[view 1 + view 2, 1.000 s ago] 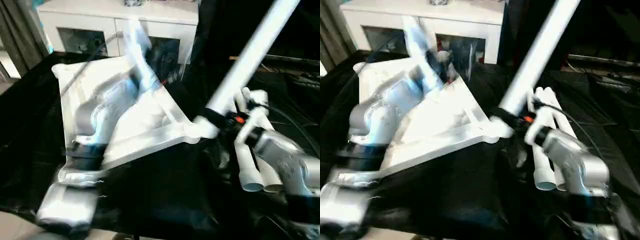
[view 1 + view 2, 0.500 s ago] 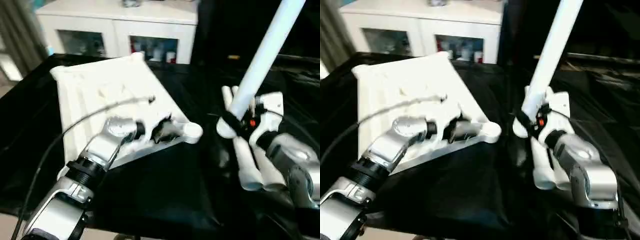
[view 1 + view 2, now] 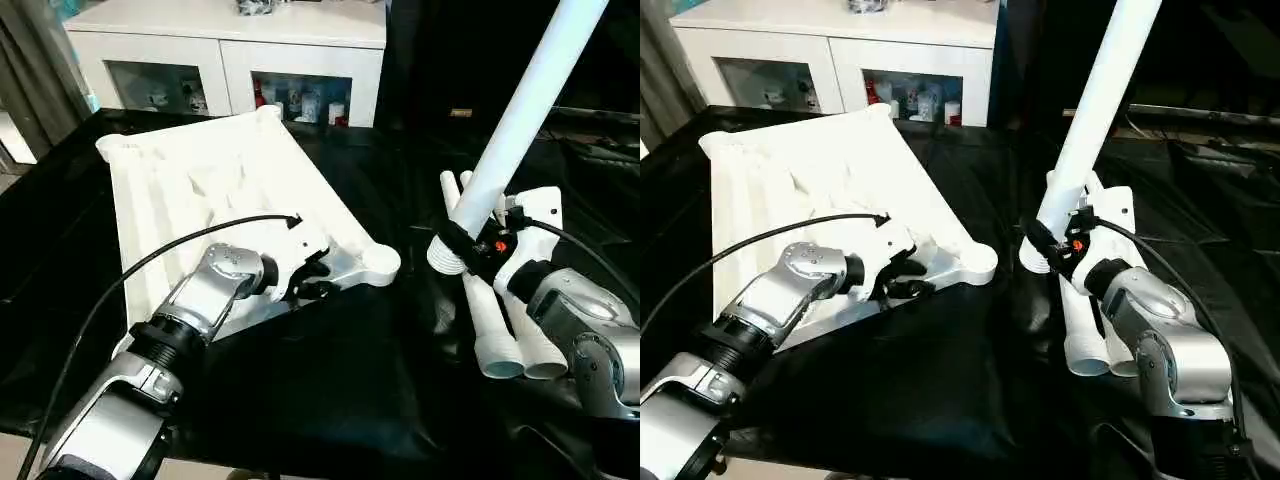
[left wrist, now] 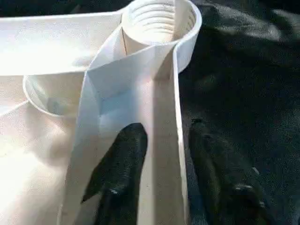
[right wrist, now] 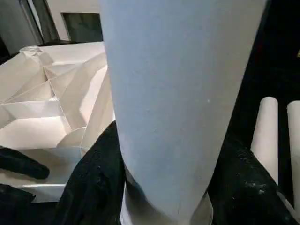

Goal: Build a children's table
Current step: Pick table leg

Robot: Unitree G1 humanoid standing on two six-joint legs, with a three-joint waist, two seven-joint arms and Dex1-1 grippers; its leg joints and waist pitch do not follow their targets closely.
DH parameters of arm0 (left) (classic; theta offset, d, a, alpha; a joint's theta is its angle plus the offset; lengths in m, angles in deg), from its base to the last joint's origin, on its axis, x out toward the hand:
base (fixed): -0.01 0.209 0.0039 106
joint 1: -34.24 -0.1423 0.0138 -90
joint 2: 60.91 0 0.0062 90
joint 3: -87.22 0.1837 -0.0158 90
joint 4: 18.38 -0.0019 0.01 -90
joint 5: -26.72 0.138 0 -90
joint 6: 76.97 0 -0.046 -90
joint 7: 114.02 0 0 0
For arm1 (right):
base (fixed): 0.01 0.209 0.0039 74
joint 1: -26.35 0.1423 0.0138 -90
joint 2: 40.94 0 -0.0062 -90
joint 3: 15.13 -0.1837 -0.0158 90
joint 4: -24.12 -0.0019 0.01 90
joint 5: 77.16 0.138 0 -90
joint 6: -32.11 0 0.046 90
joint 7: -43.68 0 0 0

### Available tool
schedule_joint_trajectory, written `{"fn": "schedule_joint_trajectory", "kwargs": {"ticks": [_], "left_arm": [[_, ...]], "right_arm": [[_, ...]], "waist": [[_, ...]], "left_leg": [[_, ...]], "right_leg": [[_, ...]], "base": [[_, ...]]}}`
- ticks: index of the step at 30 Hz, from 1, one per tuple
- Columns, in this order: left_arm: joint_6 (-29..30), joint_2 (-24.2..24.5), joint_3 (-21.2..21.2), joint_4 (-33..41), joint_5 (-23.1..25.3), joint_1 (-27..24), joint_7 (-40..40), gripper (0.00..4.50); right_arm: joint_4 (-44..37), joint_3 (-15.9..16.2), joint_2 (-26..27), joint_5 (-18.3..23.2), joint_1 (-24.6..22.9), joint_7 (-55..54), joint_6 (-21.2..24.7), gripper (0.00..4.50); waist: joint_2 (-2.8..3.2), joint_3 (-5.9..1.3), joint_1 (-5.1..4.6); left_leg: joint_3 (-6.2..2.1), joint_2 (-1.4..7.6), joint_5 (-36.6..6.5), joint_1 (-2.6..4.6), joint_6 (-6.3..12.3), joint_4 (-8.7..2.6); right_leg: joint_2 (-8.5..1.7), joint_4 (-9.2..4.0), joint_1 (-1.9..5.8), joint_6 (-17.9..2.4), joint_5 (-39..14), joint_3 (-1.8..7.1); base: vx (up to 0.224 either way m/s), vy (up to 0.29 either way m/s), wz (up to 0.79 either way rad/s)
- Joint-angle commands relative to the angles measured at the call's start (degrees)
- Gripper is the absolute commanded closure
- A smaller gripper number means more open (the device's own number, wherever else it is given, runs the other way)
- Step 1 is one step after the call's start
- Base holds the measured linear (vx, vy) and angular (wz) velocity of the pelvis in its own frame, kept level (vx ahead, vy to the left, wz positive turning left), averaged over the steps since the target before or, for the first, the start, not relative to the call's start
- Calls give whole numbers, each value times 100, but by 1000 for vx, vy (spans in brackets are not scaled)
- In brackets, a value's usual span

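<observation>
The white tabletop (image 3: 200, 180) lies ribbed side up on the black cloth, one round corner socket (image 3: 380, 262) pointing toward my right arm. My left gripper (image 3: 312, 278) is at its near rim just short of that socket (image 4: 159, 18). It is open, one finger (image 4: 124, 164) inside the rim channel and the other outside the wall. My right gripper (image 3: 475, 245) is shut on a long white leg (image 3: 525, 100), held steeply tilted. The leg's lower end hangs a little to the right of the socket, apart from it. In the right wrist view the leg (image 5: 173, 93) stands between the black fingers (image 5: 93, 178).
More white legs (image 3: 495, 335) lie side by side on the black cloth (image 3: 330, 390) under my right forearm. A white cabinet (image 3: 230, 50) with glass doors stands behind the tabletop. A black cable (image 3: 150, 265) loops from my left wrist over the tabletop.
My left arm has swung down from over the tabletop to its near rim by the socket. The held leg has drawn away from the corner socket to the right.
</observation>
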Motion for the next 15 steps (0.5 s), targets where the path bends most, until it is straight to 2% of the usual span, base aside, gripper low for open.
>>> {"fn": "schedule_joint_trajectory", "kwargs": {"ticks": [1,7,15], "left_arm": [[43,63,33,-1,49,83,-48,305],[142,98,-28,70,94,3,-114,359],[228,261,-45,245,118,-176,-252,409]], "right_arm": [[-75,-1,-5,-3,-1,30,-46,257],[-21,17,-3,-9,2,43,-76,257],[63,59,28,-19,58,98,-83,257]], "waist": [[-3,-416,6],[-4,-411,8],[-30,-408,5]], "left_leg": [[-210,352,-1068,129,74,-427],[-213,355,-1111,136,58,-432],[-212,360,-1044,128,83,-437]], "right_leg": [[-603,-507,304,-803,-1623,369],[-606,-519,293,-767,-1753,367],[-614,-503,290,-785,-1737,373]], "base": [[0,0,0],[0,0,0],[0,0,0]]}}
